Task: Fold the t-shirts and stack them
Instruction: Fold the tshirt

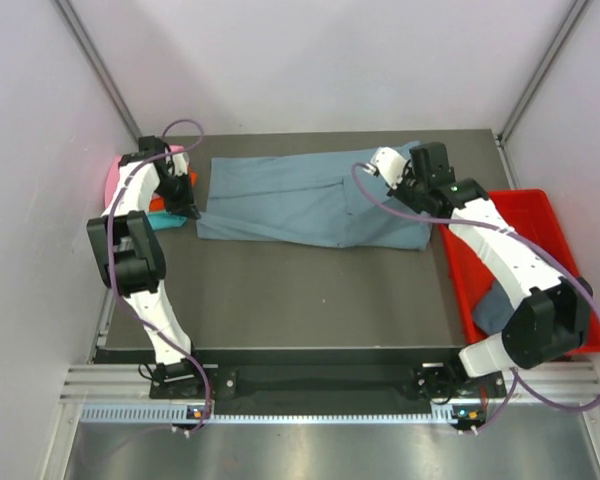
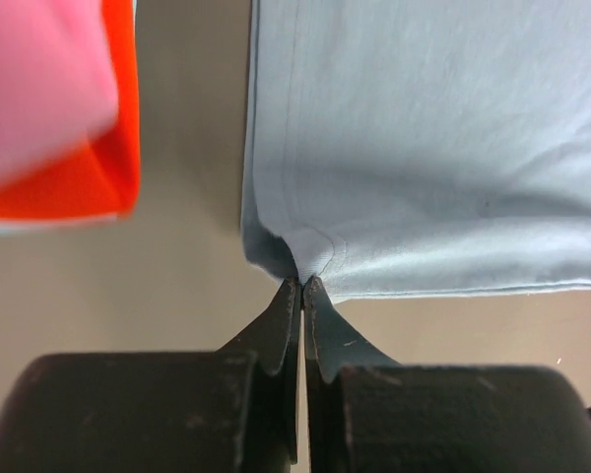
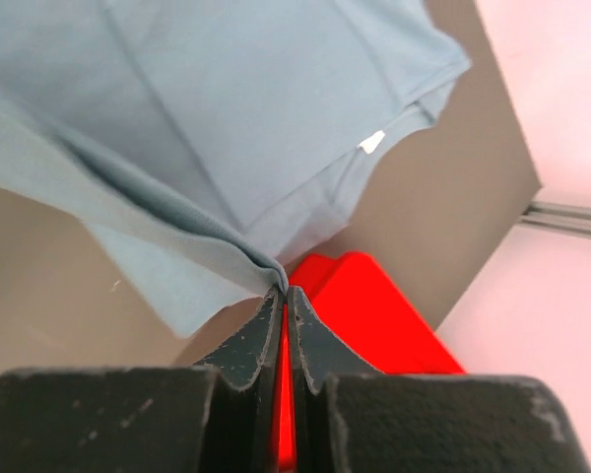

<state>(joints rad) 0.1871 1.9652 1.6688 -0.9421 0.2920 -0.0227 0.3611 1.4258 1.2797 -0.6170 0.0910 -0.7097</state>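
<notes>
Under the left arm, seen from above, most of the side pile is hidden: I make out only a pink shirt point(image 1: 113, 178) and slivers of orange and teal point(image 1: 165, 218). From the left wrist, the pink one and an orange shirt point(image 2: 89, 177) sit up and left of the fingertips. Both are blurred, cut off by the frame, and apart from the blue shirt point(image 1: 310, 200). The right arm covers that shirt's right end from overhead, and I cannot pick out either set of tips there. Near the right arm's elbow, a blue-grey bundle point(image 1: 492, 305) in the tray point(image 1: 540, 215) is half hidden; I cannot tell how it is folded.

My left gripper point(image 2: 302, 286) has its jaws pressed together, pinching the blue shirt's corner, with the hem puckered right at the tips. The rest of it spreads ahead and to the right, flat on the table point(image 1: 300, 290).

My right gripper point(image 3: 281, 291) is likewise clamped tight, on a doubled edge of the same shirt. A ridge of cloth runs from the tips up and to the left. The collar label point(image 3: 371, 142) lies ahead to the right. The tray shows just below and right of the tips.
</notes>
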